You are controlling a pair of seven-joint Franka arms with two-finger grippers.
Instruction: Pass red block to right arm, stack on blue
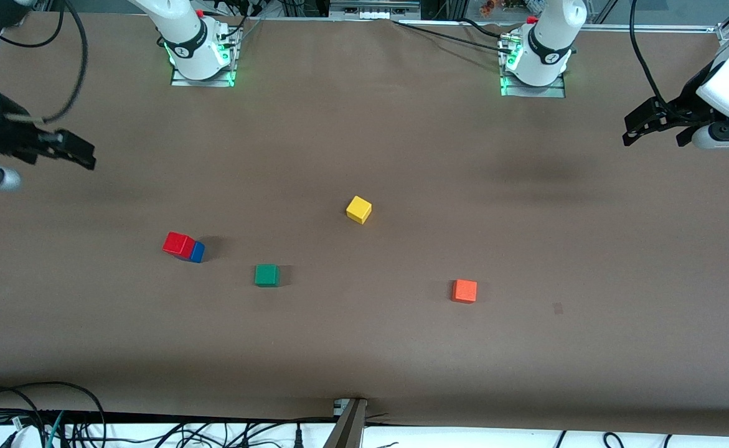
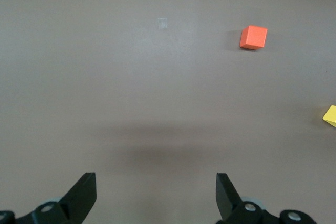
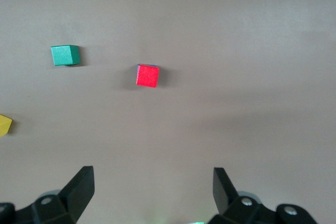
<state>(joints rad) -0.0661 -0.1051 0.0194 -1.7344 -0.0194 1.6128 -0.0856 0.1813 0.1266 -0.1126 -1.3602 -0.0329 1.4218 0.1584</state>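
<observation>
The small red cube sits stacked on the small blue cube; the left claw and right claw both hang released, empty, above the brown tabletop's ends.

No legible text, label, brand, number or sign anywhere.

Both arms have glossy white shells with black joint rings, each ring bearing a small white round mark. Each base sits on a metal mounting plate edged in green light, with a red fitting and black cables at the rear. The right gripper is black and slim, below a silver wrist cylinder showing a small blue light. The left gripper is black, of open-link build, under a white wrist housing with a grey camera body. Wrist views show black pointed jaws with silver pivot screws.
</observation>
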